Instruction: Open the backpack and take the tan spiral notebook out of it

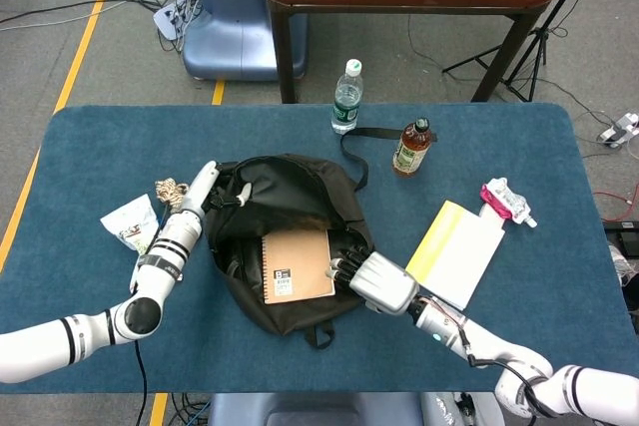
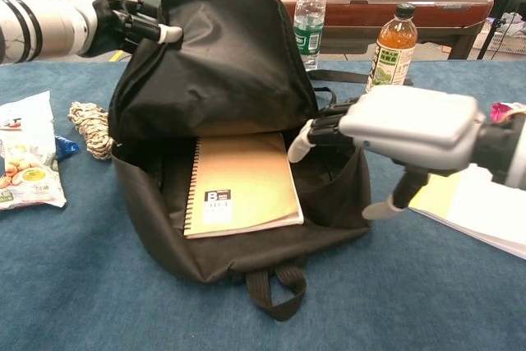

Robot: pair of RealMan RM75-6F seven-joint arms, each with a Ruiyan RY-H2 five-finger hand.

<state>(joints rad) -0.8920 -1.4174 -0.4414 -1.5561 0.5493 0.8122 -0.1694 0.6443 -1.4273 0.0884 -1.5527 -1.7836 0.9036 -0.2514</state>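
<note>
The black backpack (image 1: 300,197) (image 2: 222,71) lies unzipped in the middle of the blue table. My left hand (image 1: 203,191) (image 2: 119,22) grips its top flap and holds it raised. The tan spiral notebook (image 1: 298,266) (image 2: 240,187) lies flat inside the opening, its cover in plain sight. My right hand (image 1: 371,282) (image 2: 407,131) hovers at the right side of the opening, holding nothing. Its fingertips (image 2: 301,144) point left, close to the notebook's upper right corner, and the thumb hangs down over the bag's rim. Whether they touch the notebook is unclear.
A water bottle (image 1: 345,97) (image 2: 309,14) and a tea bottle (image 1: 410,147) (image 2: 388,59) stand behind the bag. A yellow-edged book (image 1: 454,251) (image 2: 485,203) and pink pouch (image 1: 506,200) lie to the right. A snack bag (image 1: 133,226) (image 2: 20,154) and rope bundle (image 1: 172,195) (image 2: 89,125) lie left.
</note>
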